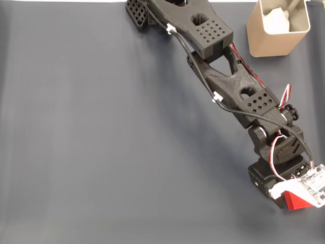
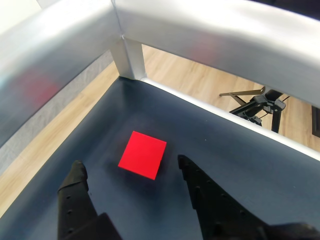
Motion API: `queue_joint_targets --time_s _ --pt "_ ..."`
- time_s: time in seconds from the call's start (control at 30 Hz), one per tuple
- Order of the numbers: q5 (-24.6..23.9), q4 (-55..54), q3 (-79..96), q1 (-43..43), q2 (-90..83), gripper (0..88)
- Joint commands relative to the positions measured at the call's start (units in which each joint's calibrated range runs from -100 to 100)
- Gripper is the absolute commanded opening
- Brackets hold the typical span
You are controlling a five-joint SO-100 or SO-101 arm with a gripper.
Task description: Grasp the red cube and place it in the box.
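The red cube (image 2: 142,155) lies flat on the dark mat, just ahead of my fingertips and roughly level with them. My gripper (image 2: 130,166) is open, with one black finger (image 2: 75,195) left of the cube and the other (image 2: 200,190) right of it, neither touching it. In the fixed view the cube (image 1: 296,202) peeks out from under the wrist's white board at the bottom right. The tan box (image 1: 264,40) stands upright at the top right, far from the cube.
The black arm (image 1: 228,81) stretches diagonally from the top centre to the bottom right, passing close to the box. Aluminium rails (image 2: 210,30) frame the table corner just beyond the cube. A tripod (image 2: 260,105) stands on the wooden floor outside.
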Motion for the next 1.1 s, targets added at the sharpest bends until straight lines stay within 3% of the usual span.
queue_joint_targets --time_s 0.0,1.07 --pt "0.4 -2.3 -3.3 -0.3 -0.5 42.2" --pt "-0.5 -6.8 -3.4 -2.8 0.1 42.9"
